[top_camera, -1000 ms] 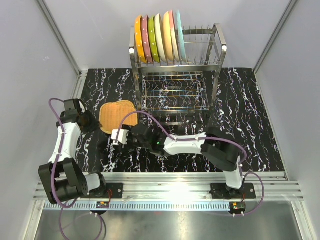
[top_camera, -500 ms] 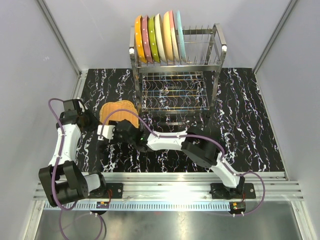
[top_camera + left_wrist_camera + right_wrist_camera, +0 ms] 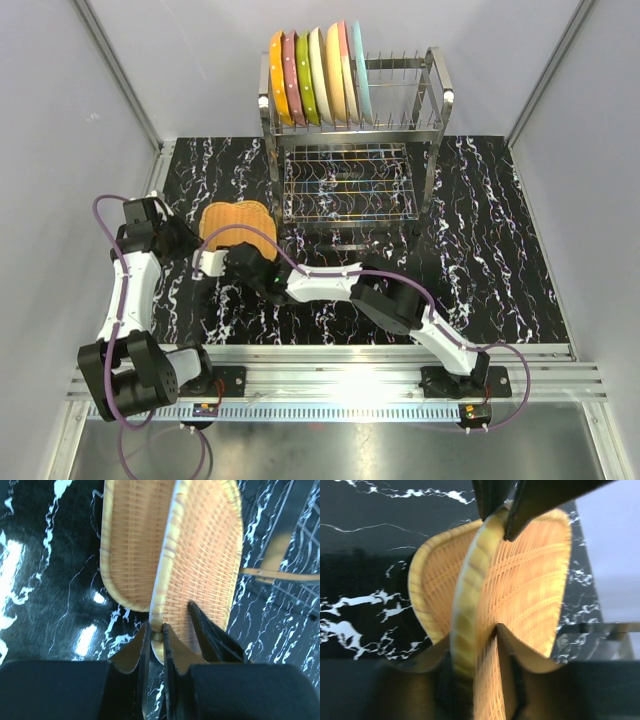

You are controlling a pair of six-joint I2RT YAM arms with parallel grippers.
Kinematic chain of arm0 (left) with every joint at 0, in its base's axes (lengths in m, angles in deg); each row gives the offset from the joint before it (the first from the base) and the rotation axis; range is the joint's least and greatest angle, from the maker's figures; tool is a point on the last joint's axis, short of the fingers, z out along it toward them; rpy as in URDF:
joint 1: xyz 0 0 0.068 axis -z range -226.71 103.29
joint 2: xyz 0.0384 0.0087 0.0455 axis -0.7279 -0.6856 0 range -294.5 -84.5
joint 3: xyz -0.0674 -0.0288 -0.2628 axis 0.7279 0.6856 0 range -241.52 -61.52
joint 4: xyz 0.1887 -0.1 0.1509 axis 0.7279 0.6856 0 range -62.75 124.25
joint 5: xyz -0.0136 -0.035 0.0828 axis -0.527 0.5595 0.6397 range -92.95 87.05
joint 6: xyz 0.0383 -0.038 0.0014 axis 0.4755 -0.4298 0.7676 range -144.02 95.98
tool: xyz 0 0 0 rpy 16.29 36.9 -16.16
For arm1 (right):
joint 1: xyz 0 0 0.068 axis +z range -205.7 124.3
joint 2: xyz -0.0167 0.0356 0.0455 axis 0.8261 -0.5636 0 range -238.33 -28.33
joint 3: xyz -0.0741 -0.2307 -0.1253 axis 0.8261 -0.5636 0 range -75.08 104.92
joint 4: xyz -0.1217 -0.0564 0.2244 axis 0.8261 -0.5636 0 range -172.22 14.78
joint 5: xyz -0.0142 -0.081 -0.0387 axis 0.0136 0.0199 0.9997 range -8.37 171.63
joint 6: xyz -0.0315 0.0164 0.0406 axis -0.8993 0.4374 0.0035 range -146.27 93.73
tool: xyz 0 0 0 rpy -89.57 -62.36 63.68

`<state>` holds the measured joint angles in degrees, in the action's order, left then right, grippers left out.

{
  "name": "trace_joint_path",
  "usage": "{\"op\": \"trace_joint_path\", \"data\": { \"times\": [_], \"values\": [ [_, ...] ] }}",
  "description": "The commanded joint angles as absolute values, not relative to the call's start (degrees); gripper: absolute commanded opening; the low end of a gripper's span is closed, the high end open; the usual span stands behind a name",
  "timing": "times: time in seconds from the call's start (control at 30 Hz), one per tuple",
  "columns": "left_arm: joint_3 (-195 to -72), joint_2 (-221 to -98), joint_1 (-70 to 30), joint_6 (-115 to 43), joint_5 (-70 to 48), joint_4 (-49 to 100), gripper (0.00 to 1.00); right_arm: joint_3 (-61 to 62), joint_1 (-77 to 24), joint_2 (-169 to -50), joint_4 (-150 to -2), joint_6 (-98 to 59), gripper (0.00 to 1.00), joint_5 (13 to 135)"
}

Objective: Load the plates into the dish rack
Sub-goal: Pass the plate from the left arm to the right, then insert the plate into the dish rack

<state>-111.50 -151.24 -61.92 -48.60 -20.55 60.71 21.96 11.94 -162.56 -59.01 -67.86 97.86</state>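
Jaws of left gripper (image 3: pixel 155 630) sit nearly together, clamped on rim of tan woven plate (image 3: pixel 200 560). From opp. side, right gripper (image 3: pixel 470 640) meets same plate. Its fingers straddle the rim w/ little gap, but we cannot tell whether they press on it. We see the plate tilted betw. both grippers, over the table (image 3: pixel 480 230), just beside front-left leg of dish rack (image 3: pixel 437 100). Other plates (image 3: pixel 315 80) stand on edge at left end of rack's top tier.
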Motion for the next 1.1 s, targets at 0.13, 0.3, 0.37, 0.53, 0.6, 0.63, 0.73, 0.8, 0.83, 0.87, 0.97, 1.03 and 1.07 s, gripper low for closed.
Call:
{"op": "trace_joint_path", "data": {
  "times": [0.13,0.3,0.37,0.53,0.6,0.63,0.73,0.8,0.83,0.87,0.97,1.03,1.07],
  "values": [
    [-111.01,-148.84,-62.01,-48.54,-23.60,57.93,0.05,23.89,12.51,-161.23,-53.25,-69.17,0.13,101.14],
    [-111.09,-148.40,-62.18,-48.54,-23.87,58.02,0.24,18.97,12.51,-156.66,-50.35,-66.62,0.00,98.86],
    [-110.92,-148.31,-62.71,-48.63,-24.39,57.84,0.25,16.96,12.51,-155.69,-48.33,-66.35,0.00,99.03],
    [-111.10,-148.57,-64.11,-48.89,-25.10,57.66,0.56,13.09,12.59,-153.75,-44.37,-66.18,0.00,99.12],
    [-111.18,-148.31,-64.82,-48.98,-24.57,57.93,0.68,12.38,12.77,-152.70,-43.41,-66.17,0.00,99.04],
    [-111.27,-148.22,-65.08,-49.07,-24.40,58.10,0.92,11.42,12.86,-152.26,-42.53,-66.09,0.00,98.95],
    [-111.71,-146.21,-66.22,-48.37,-23.35,58.19,0.99,9.57,12.86,-149.98,-41.64,-64.95,0.00,98.42],
    [-111.62,-144.19,-66.84,-48.37,-21.41,58.28,0.99,8.51,12.77,-148.75,-41.38,-63.98,0.00,97.63],
    [-111.62,-143.57,-67.28,-48.28,-20.88,58.37,0.99,7.38,12.94,-147.35,-41.12,-63.89,0.00,97.37],
    [-111.54,-143.04,-67.45,-48.37,-20.01,58.19,0.99,6.84,13.03,-146.55,-40.77,-63.80,0.00,97.63],
    [-111.53,-141.81,-67.46,-48.28,-18.86,58.37,0.99,4.65,13.30,-142.60,-39.45,-63.63,0.00,97.72],
    [-111.53,-141.37,-67.46,-48.37,-18.60,58.37,0.99,3.16,13.21,-138.83,-39.70,-62.41,0.00,97.45],
    [-111.53,-141.19,-67.54,-48.45,-18.16,58.63,0.99,2.80,13.30,-137.33,-40.23,-61.53,0.00,96.67]
  ]
}}
